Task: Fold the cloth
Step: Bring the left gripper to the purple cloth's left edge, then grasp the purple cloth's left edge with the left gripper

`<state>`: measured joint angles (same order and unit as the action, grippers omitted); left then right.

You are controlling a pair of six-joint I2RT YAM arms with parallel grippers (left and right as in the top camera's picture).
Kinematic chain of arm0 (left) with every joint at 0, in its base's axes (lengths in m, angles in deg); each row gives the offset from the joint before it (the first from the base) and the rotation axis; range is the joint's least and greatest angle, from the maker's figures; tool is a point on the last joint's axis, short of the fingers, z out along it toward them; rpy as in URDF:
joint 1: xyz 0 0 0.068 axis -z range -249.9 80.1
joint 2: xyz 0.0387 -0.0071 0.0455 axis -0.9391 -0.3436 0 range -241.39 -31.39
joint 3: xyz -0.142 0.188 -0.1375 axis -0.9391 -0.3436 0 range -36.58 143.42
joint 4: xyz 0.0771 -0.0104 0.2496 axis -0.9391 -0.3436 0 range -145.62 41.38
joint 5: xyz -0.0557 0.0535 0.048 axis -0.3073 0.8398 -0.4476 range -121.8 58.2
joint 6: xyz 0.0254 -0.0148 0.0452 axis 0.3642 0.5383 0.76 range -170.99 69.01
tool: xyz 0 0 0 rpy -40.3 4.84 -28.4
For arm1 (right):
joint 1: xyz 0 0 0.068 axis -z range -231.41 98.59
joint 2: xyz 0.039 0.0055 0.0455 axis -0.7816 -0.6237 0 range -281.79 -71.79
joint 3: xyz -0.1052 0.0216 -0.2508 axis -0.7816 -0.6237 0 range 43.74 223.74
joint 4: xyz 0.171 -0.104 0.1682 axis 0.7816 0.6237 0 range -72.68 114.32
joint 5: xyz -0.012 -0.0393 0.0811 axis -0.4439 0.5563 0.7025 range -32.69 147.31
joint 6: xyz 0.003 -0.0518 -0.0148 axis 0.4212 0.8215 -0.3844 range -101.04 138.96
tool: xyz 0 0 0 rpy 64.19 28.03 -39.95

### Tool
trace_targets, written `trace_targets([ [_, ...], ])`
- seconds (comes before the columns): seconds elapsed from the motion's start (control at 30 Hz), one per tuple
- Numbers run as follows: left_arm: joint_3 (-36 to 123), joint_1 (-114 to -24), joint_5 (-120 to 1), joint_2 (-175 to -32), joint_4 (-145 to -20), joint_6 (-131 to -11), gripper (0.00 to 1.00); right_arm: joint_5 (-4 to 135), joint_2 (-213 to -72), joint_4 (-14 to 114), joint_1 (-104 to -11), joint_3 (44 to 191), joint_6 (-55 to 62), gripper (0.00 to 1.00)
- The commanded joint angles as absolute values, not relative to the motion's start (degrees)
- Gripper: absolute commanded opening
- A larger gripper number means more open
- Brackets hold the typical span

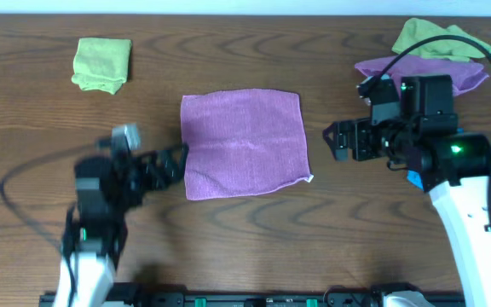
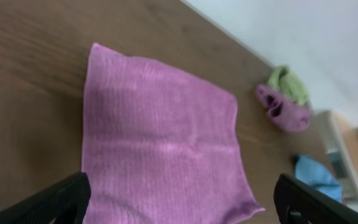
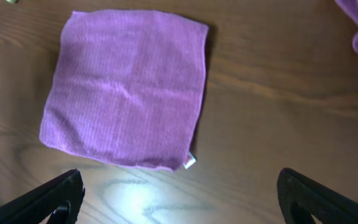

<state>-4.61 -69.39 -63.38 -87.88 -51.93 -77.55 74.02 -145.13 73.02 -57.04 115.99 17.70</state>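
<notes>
While the left gripper (image 1: 174,165) and right gripper (image 1: 333,141) gape empty, the square, finely ribbed, seemingly microfibre cloth (image 1: 244,143) lies flat.

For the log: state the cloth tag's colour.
White tag, clearest in the right wrist view.

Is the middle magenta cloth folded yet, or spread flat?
Spread flat, not folded: the cloth shows one full square layer, all four corners out, white tag exposed at one corner.
</notes>
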Motion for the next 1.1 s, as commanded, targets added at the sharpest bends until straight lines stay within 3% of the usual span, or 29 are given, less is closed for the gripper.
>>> trace_targets([
  [0.0,3.24,-69.52,-65.19,-100.78,-56.04,-72.59,0.96,74.06,-145.11,74.18,-54.63,116.58,15.49,0.97],
  [0.23,12.46,-69.57,-76.38,-120.91,-69.74,-72.46,0.97,74.04,-149.22,76.93,-51.79,115.44,15.14,0.88],
  [0.33,12.44,-69.48,-80.05,-121.59,-72.78,-70.19,1.00,74.02,-150.70,76.37,-51.57,115.37,15.14,0.87],
  [0.5,12.44,-69.59,-79.24,-121.24,-81.37,-63.37,0.96,74.06,-152.67,73.79,-51.57,115.33,15.43,0.91],
  [0.77,12.44,-69.63,-79.31,-121.26,-72.02,-70.89,0.95,74.26,-152.93,72.67,-51.57,115.33,18.53,0.93],
  [1.07,12.22,-69.46,-75.07,-121.28,-83.73,-62.52,0.95,76.25,-153.24,69.20,-51.57,115.33,20.34,0.93],
])
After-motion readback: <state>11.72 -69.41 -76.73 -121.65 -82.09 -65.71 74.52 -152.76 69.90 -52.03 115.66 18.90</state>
